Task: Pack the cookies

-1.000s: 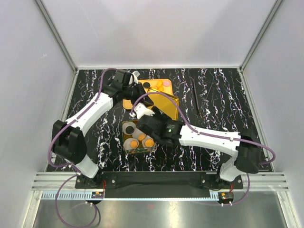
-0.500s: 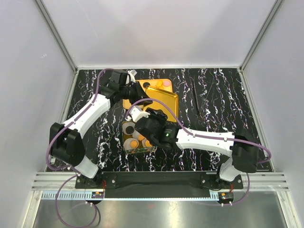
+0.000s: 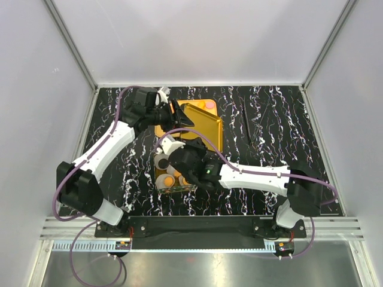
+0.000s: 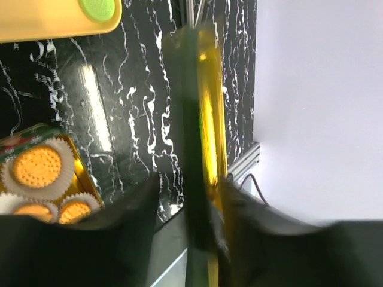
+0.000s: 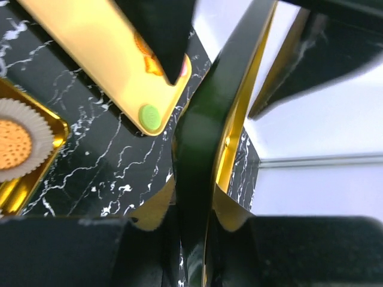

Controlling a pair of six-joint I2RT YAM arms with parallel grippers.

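Overhead from behind arms (image 3: pixel 257 173), both wrists close, edge-on to lid (image 4: pixel 203 149) (shared)

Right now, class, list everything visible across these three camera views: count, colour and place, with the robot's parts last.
gold rectangular metal lid: one, gold, held tilted over the tray
flat yellow tray: one, yellow, far centre of table
green round cookie: one, green, tray corner
pink round cookie: one, pink, tray's far edge
gold rectangular tin: one, gold, near centre
white paper cups: several, white, inside tin
orange round cookies: at least three, orange, in cups
thin dark rod: one, dark, table's right
black marbled table: one
left gripper: opening around lid edge
right gripper: clamps lid edge
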